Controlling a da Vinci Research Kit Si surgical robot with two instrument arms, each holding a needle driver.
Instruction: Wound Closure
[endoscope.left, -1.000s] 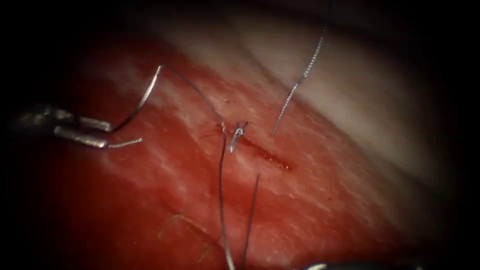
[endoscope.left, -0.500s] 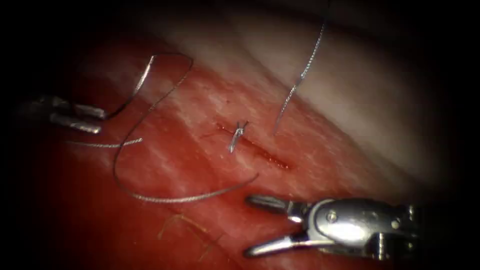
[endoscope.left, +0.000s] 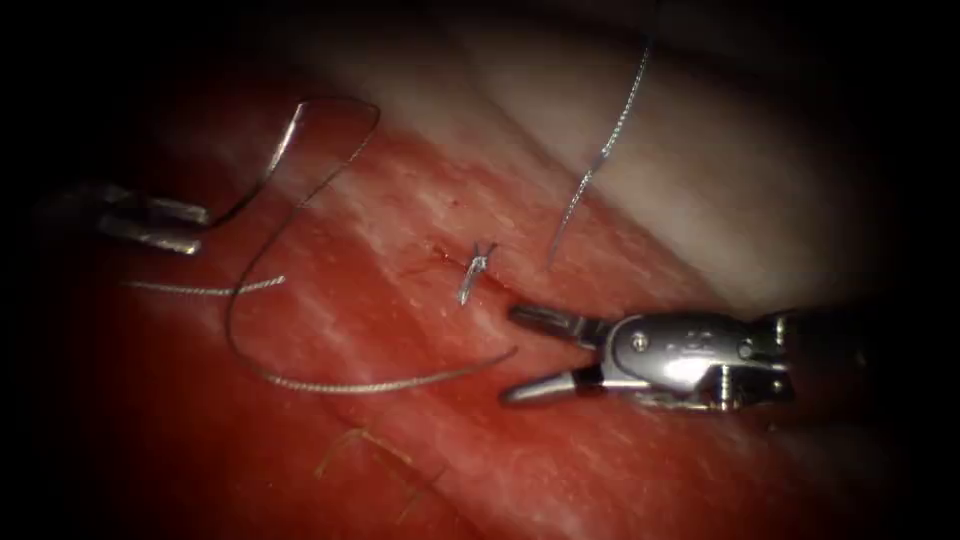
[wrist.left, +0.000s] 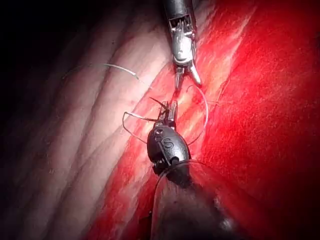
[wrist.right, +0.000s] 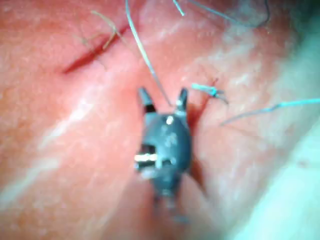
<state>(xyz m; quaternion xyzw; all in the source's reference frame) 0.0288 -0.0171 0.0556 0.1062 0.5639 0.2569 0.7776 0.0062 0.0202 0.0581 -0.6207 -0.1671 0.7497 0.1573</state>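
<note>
Tissue (endoscope.left: 420, 460), red and wet; left silver tool (endoscope.left: 190, 228) pinches curved steel needle's (endoscope.left: 270, 170) end; right silver tool (endoscope.left: 520, 355) gapes empty beside thin grey thread (endoscope.left: 350, 385)

Left tool (endoscope.left: 190, 228) at nine o'clock, jaws closed on needle; right tool (endoscope.left: 522, 355) at four o'clock, jaws spread, empty.

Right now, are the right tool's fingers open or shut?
Open: the right tool shows its two fingers spread apart over the tissue, holding nothing.

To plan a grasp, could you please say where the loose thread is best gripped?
Probably the thread near its free tail, from the right: it points at the open, empty right pincer. The left pincer holds the needle, outside the tissue.
</note>
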